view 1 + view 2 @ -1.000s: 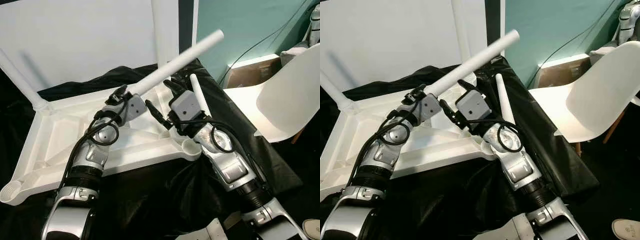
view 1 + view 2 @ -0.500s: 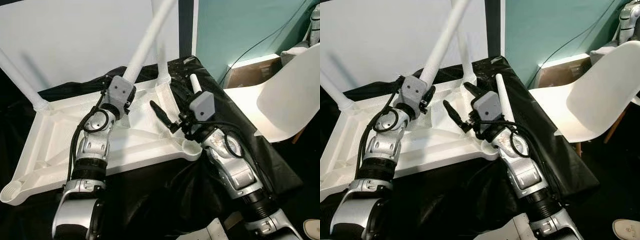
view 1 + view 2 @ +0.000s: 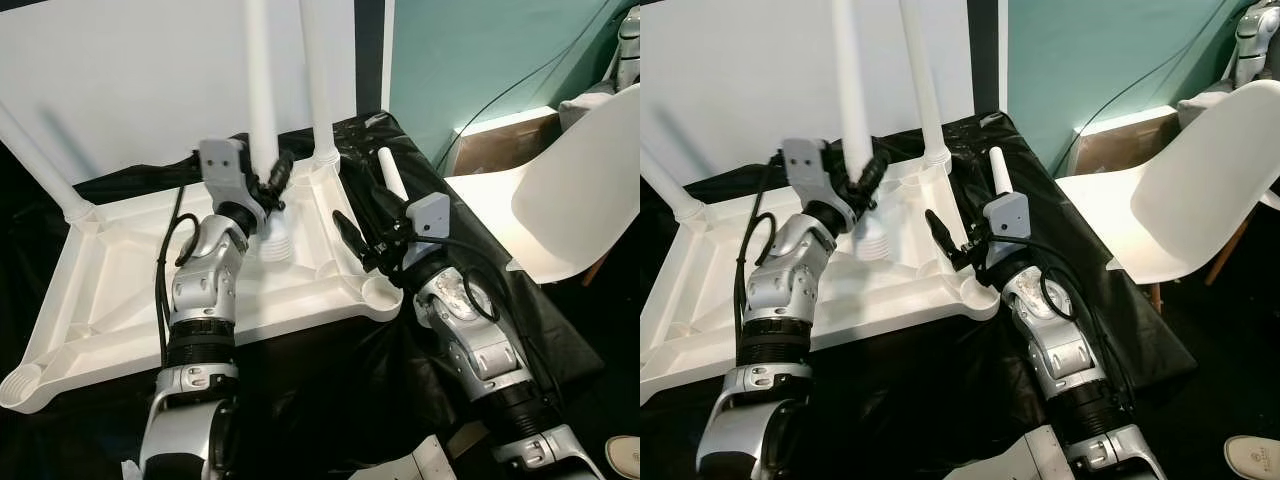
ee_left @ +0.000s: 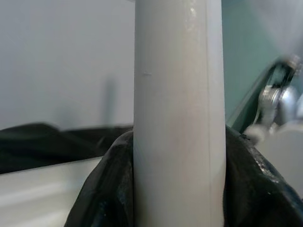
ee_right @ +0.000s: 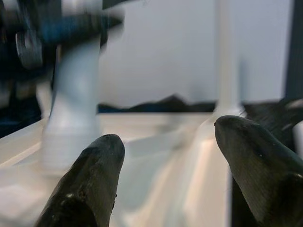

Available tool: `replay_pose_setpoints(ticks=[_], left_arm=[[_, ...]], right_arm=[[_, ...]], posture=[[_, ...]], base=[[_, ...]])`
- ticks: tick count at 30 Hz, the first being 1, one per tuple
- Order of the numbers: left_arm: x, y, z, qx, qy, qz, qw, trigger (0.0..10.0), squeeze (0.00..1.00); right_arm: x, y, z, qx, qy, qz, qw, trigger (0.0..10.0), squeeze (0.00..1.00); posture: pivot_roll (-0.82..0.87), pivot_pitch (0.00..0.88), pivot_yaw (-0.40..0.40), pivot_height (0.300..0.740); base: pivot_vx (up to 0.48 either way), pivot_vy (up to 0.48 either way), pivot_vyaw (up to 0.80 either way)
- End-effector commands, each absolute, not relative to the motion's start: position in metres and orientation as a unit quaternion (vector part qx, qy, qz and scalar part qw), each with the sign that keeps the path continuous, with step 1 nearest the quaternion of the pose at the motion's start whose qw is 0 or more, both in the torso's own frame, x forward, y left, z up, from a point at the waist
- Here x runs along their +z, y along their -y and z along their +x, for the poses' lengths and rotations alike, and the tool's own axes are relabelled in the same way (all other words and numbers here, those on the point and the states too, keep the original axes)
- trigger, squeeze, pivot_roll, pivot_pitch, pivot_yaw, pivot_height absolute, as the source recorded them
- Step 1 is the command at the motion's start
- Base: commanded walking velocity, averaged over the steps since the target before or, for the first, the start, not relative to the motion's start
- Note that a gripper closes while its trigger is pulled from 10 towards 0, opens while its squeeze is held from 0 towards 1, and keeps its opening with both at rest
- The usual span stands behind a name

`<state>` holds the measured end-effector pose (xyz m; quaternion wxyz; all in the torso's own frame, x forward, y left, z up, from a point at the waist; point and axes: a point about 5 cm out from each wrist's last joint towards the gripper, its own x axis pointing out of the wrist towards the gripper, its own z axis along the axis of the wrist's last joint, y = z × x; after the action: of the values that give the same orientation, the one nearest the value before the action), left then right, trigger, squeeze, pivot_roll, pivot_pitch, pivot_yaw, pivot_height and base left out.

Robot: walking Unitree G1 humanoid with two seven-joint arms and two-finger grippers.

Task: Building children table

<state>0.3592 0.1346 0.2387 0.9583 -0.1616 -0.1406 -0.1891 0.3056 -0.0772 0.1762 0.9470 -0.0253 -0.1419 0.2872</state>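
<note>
Black sheeting (image 3: 330,390) covers the work surface; inverted white tabletop (image 3: 120,290) lies on it, white wall behind, white chair (image 3: 575,190) off to the tabletop's right.

Head views: I've got left gripper (image 3: 268,180) clenched on a loose leg (image 3: 258,90), upright, ribbed threaded end hanging just above the tabletop's underside, just right of its centre. Two legs already stand in the far corner sockets; nr-right socket (image 3: 382,292) is unfilled. Right gripper (image 3: 365,222) hovers released beside that corner. Another leg (image 3: 390,172) lies on the sheeting just past it.

L wrist: fingers (image 4: 102,189) wrap the smooth round tube.

R wrist: fingertips (image 5: 90,175) apart, nothing betw.

Judgement: hollow plastic, light, stiff, slick; grip low nr threads for control.
</note>
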Motion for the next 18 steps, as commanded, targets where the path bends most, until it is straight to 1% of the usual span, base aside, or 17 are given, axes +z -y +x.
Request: replay_pose_setpoints(ticks=[1, 4, 5, 7, 8, 10, 14, 15, 18], left_arm=[[0.253, -0.138, 0.357, -0.196, 0.17, -0.175, 0.95, 0.0, 0.0], [0.254, -0.138, 0.357, -0.198, 0.172, -0.174, 0.949, 0.0, 0.0], [0.254, -0.138, 0.356, -0.199, 0.173, -0.173, 0.949, 0.0, 0.0], [0.25, -0.136, 0.355, -0.205, 0.165, -0.161, 0.951, 0.0, 0.0], [0.25, -0.136, 0.355, -0.205, 0.165, -0.161, 0.951, 0.0, 0.0], [0.247, -0.134, 0.353, -0.208, 0.159, -0.157, 0.952, 0.0, 0.0], [0.246, -0.133, 0.352, -0.211, 0.157, -0.15, 0.953, 0.0, 0.0], [0.245, -0.131, 0.351, -0.214, 0.153, -0.145, 0.954, 0.0, 0.0], [0.243, -0.129, 0.35, -0.218, 0.151, -0.144, 0.953, 0.0, 0.0]], right_arm=[[0.172, 0.07, 0.306, 0.308, 0.122, -0.011, 0.944, 10.0, 0.0], [0.171, 0.067, 0.305, 0.32, 0.117, -0.007, 0.94, 10.0, 0.0], [0.172, 0.061, 0.303, 0.342, 0.113, -0.007, 0.933, 10.0, 0.0], [0.178, 0.048, 0.295, 0.403, 0.127, -0.042, 0.905, 10.0, 0.0], [0.178, 0.048, 0.295, 0.403, 0.127, -0.042, 0.905, 10.0, 0.0], [0.184, 0.043, 0.29, 0.433, 0.142, -0.065, 0.888, 10.0, 0.0], [0.192, 0.043, 0.29, 0.434, 0.153, -0.069, 0.885, 10.0, 0.0], [0.199, 0.043, 0.292, 0.437, 0.162, -0.068, 0.882, 10.0, 0.0], [0.202, 0.043, 0.298, 0.437, 0.164, -0.072, 0.881, 10.0, 0.0]], posture=[[-0.08, 0.0, 0.111, 0.74], [-0.08, 0.0, 0.111, 0.74], [-0.09, 0.0, 0.113, 0.74], [-0.08, 0.0, 0.114, 0.74], [-0.08, 0.0, 0.114, 0.74], [-0.08, 0.0, 0.112, 0.74], [-0.08, 0.0, 0.112, 0.74], [-0.09, 0.0, 0.114, 0.74], [-0.09, 0.0, 0.115, 0.74]], base=[[0.0, 0.0, 0.0], [0.0, 0.0, 0.0], [0.0, 0.0, 0.0], [0.0, 0.0, 0.0], [0.0, 0.0, 0.0], [0.0, 0.0, 0.0], [0.0, 0.0, 0.0], [0.0, 0.0, 0.0], [0.0, 0.0, 0.0]])
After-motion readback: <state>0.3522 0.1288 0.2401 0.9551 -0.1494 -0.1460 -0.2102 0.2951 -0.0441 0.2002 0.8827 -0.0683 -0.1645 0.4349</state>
